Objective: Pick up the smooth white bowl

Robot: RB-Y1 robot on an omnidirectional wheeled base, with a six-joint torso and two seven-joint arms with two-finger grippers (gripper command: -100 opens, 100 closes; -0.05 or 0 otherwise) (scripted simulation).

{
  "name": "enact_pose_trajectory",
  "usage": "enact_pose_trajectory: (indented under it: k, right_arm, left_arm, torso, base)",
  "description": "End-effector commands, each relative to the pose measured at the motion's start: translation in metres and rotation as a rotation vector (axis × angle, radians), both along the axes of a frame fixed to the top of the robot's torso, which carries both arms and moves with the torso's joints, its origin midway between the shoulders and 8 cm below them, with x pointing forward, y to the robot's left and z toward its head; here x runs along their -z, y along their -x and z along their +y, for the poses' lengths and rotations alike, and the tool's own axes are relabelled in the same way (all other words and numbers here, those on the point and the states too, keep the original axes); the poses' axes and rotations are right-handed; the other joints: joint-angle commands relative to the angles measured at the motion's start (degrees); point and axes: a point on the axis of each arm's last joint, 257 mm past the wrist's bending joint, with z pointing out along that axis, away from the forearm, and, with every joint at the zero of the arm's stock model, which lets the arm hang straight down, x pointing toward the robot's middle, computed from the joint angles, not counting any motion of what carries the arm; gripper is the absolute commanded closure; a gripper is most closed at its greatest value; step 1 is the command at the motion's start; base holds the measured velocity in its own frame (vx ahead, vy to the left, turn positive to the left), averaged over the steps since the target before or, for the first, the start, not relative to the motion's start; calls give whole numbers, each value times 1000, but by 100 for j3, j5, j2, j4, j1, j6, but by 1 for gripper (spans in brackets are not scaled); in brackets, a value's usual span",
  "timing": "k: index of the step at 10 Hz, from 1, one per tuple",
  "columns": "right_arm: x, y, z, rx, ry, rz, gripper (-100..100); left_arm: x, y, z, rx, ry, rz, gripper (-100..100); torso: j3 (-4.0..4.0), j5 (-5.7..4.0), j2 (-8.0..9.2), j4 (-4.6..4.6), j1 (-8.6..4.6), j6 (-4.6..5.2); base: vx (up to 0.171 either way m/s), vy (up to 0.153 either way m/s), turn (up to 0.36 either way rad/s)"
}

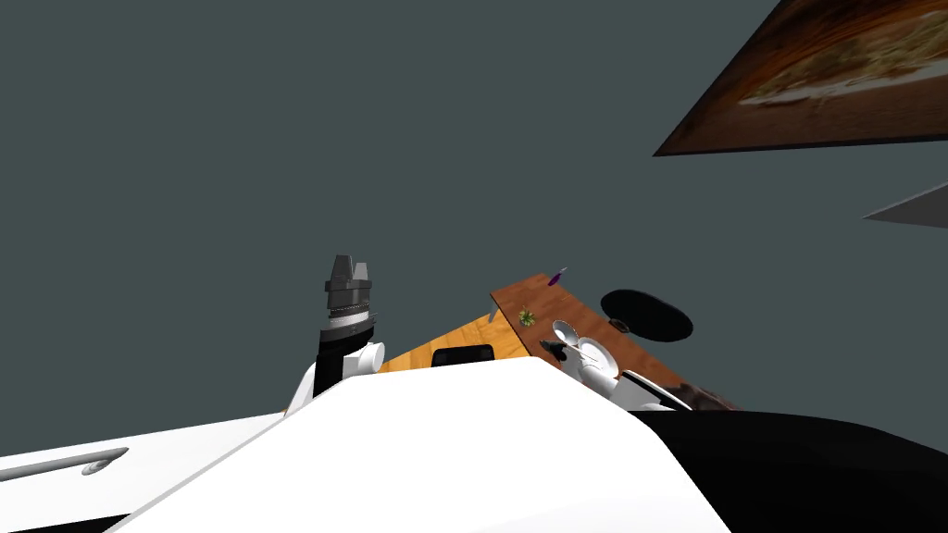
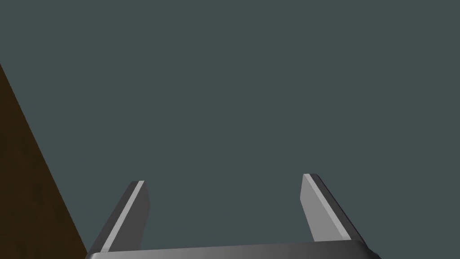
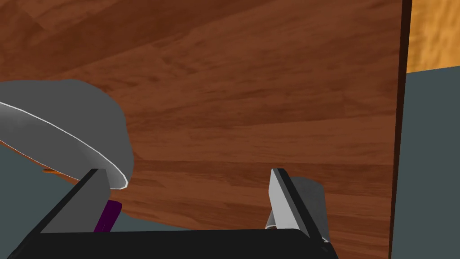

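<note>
Currently the right hand [image 3: 186, 173] is held low over a brown wooden tabletop [image 3: 251, 103], with its two fingers spread wide apart and nothing gripped between them. The bowl [image 3: 67, 121], rendered grey with a thin white rim, is seen just outside one finger [image 3: 85, 198]. Its rim meets that fingertip in the wrist view, but whether contact is made cannot be told. A small grey cylinder [image 3: 312, 198] is partly hidden behind the other finger, and a purple object [image 3: 109, 215] is glimpsed beside the first finger, under the bowl's edge. In the head view a small green plant-like thing [image 1: 526, 316] is set further along the tabletop. The left hand [image 2: 223, 179] is raised upright, well apart from the tabletop, with its fingers likewise held apart and empty.
</note>
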Motion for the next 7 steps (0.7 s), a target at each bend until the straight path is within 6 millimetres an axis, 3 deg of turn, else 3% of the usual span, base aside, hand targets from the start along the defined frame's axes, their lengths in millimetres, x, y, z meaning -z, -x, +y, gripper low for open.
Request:
enact_pose_trajectory:
  k: [1,4,7]
  right_arm:
    - [0,2,-4,-3,7,7,-100]
    - [-1,31,-37,-31,115,113,-100]
    - [2,48,-45,-49,153,167,-100]
  left_arm:
    - [0,0,0,0,0,0,0]
    - [0,0,0,0,0,0,0]
    - [0,0,0,0,0,0,0]
  torso:
    - [0,0,0,0,0,0]
    - [-6,-2,-12,-1,-19,-2]
    - [-16,-7,-27,-6,-28,0]
  base:
    - [19,-29,6]
    - [68,-104,128]
    - [95,-114,74]
